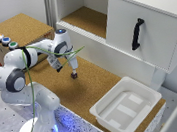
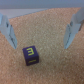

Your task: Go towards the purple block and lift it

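Now I have the hand point(image 1: 73, 72) spread wide well above the purple block point(image 2: 30, 55), which sits on the cork counter point(image 1: 95, 88) below the fingers point(image 2: 8, 27), so reaching down, gripping and lifting remain.

Purple block point(image 2: 30, 55): yellow mark on one face, like "3" or "E", blurred

Arm bent fwd, wrist pointing down; tool point(image 1: 74, 74) well above the counter, fingers point(image 2: 71, 31) spread wide, nothing held.
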Tool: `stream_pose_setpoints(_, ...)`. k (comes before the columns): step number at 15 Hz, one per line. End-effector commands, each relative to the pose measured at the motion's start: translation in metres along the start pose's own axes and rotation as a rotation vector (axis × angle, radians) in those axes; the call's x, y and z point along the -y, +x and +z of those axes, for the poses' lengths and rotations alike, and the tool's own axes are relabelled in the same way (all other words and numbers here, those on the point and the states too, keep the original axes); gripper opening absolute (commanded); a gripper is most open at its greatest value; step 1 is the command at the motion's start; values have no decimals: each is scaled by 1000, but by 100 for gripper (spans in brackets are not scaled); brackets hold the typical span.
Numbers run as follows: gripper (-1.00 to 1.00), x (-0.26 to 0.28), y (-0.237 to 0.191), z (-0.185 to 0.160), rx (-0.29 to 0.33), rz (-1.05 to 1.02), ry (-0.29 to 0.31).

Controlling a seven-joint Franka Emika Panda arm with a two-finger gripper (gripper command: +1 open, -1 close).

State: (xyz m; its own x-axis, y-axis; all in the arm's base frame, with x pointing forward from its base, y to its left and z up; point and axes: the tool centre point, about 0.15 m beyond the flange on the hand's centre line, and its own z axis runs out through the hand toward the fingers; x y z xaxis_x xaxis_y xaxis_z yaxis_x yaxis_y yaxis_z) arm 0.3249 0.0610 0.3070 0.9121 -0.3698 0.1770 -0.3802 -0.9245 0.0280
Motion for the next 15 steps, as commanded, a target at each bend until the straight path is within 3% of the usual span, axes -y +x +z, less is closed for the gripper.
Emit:
stream_pose_setpoints(1, 100, 4, -31, 16, 0, -193, 37)
stream_pose_setpoints(4, 100, -1, -27, 29, -18, -343, 82)
stream_pose_setpoints(5, 100, -3, -24, 29, -56, -349, 63)
stream_pose_setpoints(15, 100, -3, -24, 29, -56, -349, 63)
